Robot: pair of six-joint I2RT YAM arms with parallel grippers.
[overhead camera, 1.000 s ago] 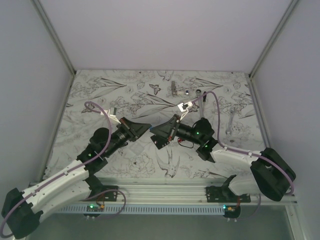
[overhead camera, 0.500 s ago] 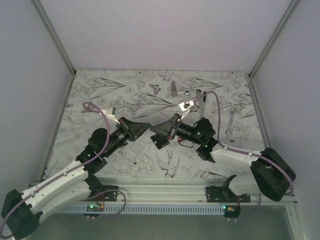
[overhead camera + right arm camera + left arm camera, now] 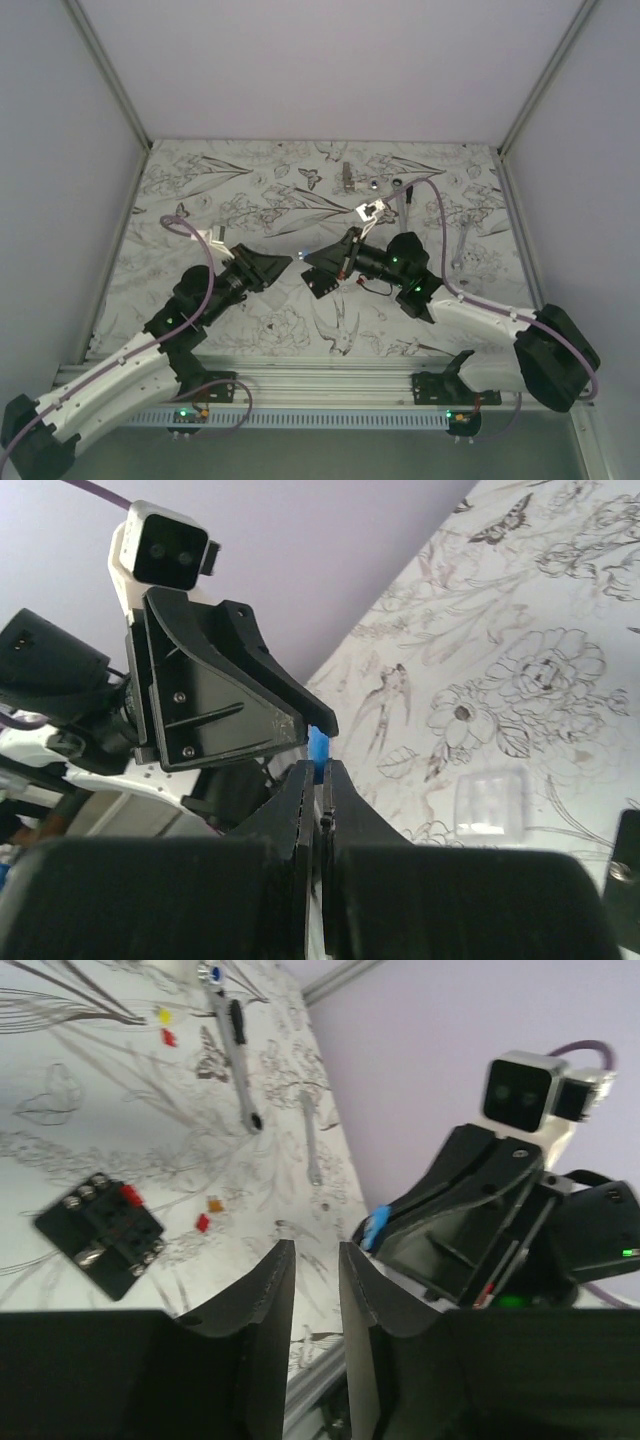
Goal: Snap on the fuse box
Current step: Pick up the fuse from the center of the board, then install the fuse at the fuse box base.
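Fuse box (image 3: 100,1235), black square plastic, ahead of parted, empty left gripper (image 3: 317,1252); right gripper (image 3: 318,768), pinching small blue fuse (image 3: 318,743), should seat it squarely.

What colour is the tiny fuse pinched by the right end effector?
The fuse is blue; the right wrist view shows it best.

Worktop (image 3: 190,190) is a white sheet printed with black line-art flowers, birds and butterflies. Left wrist view: fuse box (image 3: 100,1232) sits flat on it, slots up. An orange fuse (image 3: 214,1204) and a red fuse (image 3: 202,1223) lie loose just beside it. The ratchet wrench (image 3: 232,1045) and a slim spanner (image 3: 312,1140) lie farther off, with a yellow fuse (image 3: 163,1016) and a second red fuse (image 3: 170,1036) beside the ratchet. Right wrist view: clear plastic cover (image 3: 490,800) lies flat on the print.
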